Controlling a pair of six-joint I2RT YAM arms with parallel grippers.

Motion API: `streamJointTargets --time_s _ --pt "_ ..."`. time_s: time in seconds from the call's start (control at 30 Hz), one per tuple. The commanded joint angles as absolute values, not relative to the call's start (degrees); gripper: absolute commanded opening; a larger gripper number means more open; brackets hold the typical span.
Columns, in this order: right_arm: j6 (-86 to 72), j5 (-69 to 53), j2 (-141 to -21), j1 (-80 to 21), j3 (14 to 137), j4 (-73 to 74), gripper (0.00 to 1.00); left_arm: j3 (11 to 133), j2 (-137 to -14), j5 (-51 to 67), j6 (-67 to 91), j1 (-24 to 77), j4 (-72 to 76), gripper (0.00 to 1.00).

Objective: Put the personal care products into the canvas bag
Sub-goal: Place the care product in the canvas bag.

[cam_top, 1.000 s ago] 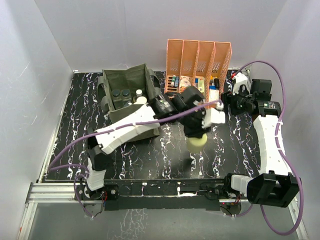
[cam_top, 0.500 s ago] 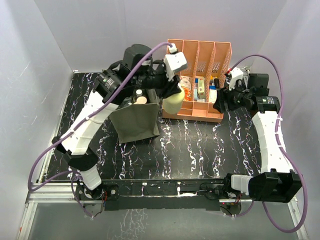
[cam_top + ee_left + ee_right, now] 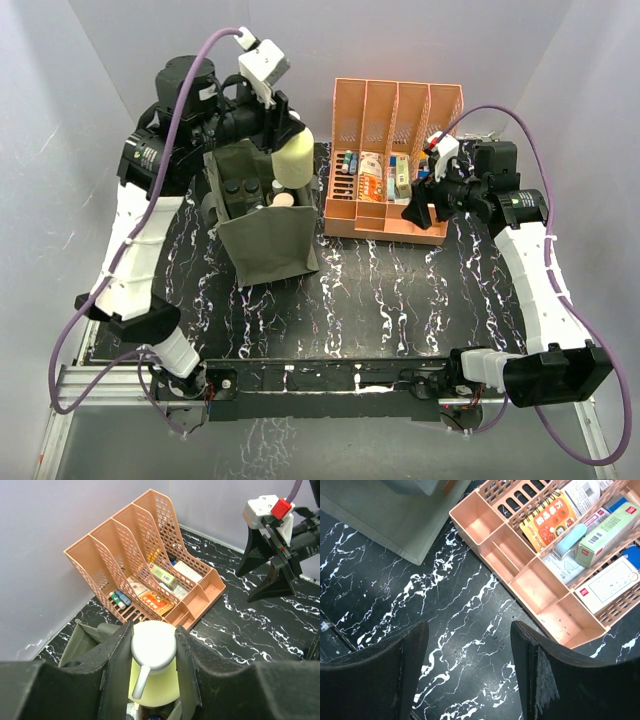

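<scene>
Top view: the pale yellow bottle [image 3: 293,160] hung above the canvas bag [image 3: 268,240], with other bottles [image 3: 240,188] already inside — probably the last one. Left wrist: left fingers [image 3: 117,670] clamped on it. Right wrist: right fingers [image 3: 370,675] apart, empty, right of the bag.

Top view: high above the near edge, looking down on the whole black marbled table [image 3: 380,300]. Left wrist: close above the olive-green canvas bag [image 3: 80,640], facing the peach slotted plastic organiser [image 3: 150,555]. Right wrist: near, looking straight down; shares both.
</scene>
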State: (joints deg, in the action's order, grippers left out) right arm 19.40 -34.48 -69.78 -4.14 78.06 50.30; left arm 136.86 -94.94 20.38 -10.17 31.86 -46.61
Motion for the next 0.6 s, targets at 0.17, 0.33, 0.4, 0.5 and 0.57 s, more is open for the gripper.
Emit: streamJointTargets --time_s 0.17,0.33,0.4,0.5,0.57 --pt "21.6 -39.0 -69.6 -9.8 85.1 47.6 0.68 137.9 -86.3 21.4 -7.4 25.8 -37.1 0.0" --pt "21.9 -41.6 -71.1 -14.9 88.3 46.3 0.68 128.8 -82.7 21.4 -2.4 18.6 -33.7 0.0" --pt "21.9 -42.1 -71.4 -16.9 89.7 45.5 0.68 126.4 -81.6 21.8 0.0 15.9 -32.3 0.0" --pt "21.5 -43.2 -71.8 -18.6 91.5 44.7 0.68 124.4 -80.3 21.6 2.9 12.5 -31.0 0.0" --pt "21.4 -43.9 -71.9 -19.2 92.2 44.5 0.68 123.6 -79.8 20.9 3.8 10.9 -30.6 0.0"
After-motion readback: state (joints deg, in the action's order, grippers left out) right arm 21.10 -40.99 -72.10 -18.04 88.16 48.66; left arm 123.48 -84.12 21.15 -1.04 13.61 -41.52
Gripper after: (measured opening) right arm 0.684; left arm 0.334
